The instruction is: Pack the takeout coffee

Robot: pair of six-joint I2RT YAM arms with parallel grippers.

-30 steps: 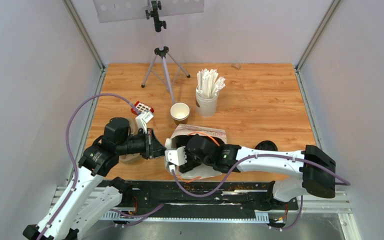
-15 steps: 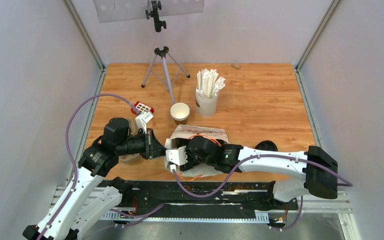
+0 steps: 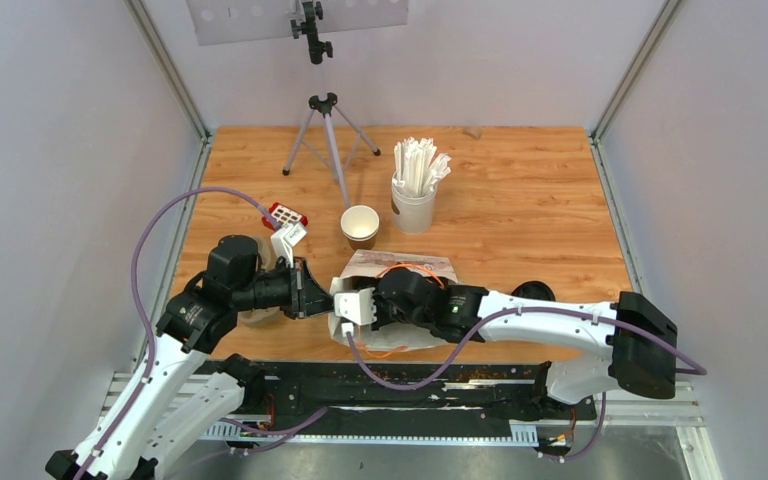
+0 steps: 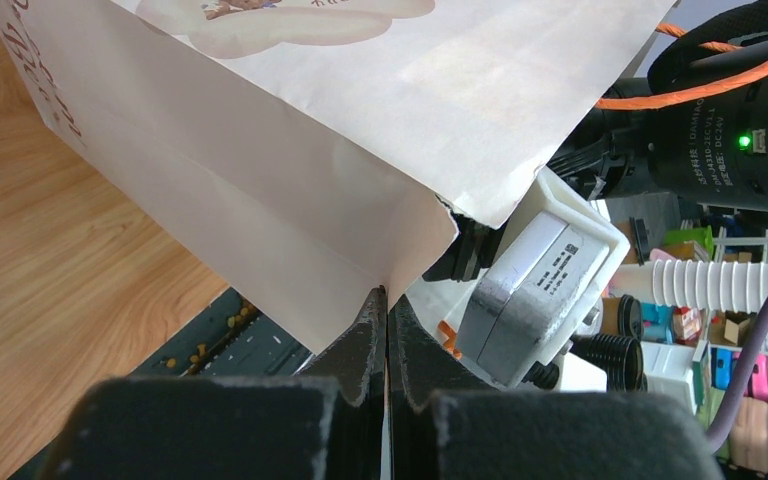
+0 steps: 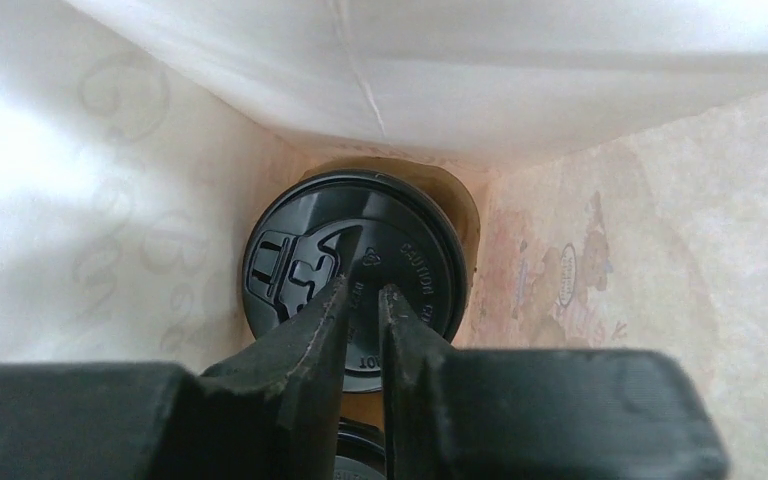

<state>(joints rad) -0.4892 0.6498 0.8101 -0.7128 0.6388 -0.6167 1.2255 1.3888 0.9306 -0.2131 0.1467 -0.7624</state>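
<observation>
A white paper bag [image 3: 415, 264] stands on the table, its mouth facing up. My left gripper [image 4: 387, 300] is shut on the bag's [image 4: 290, 150] rim edge and holds the mouth open. My right gripper [image 5: 365, 282] reaches inside the bag, its jaws drawn almost together with nothing between them. Just beyond its tips, a takeout coffee cup with a black lid [image 5: 420, 255] sits at the bag's bottom. The rim of a second black lid [image 5: 360, 465] shows nearer the camera. An unlidded brown cup [image 3: 360, 225] stands behind the bag.
A tall white cup of wrapped straws [image 3: 415, 200] stands behind the bag. A tripod [image 3: 325, 130] stands at the back left, with a small red-and-white object [image 3: 286, 214] near it. Black lids [image 3: 532, 292] lie right of the bag by my right arm.
The right gripper's jaws have closed from wide apart to nearly together inside the bag, and its wrist has shifted slightly. The left gripper has kept its hold on the bag.
</observation>
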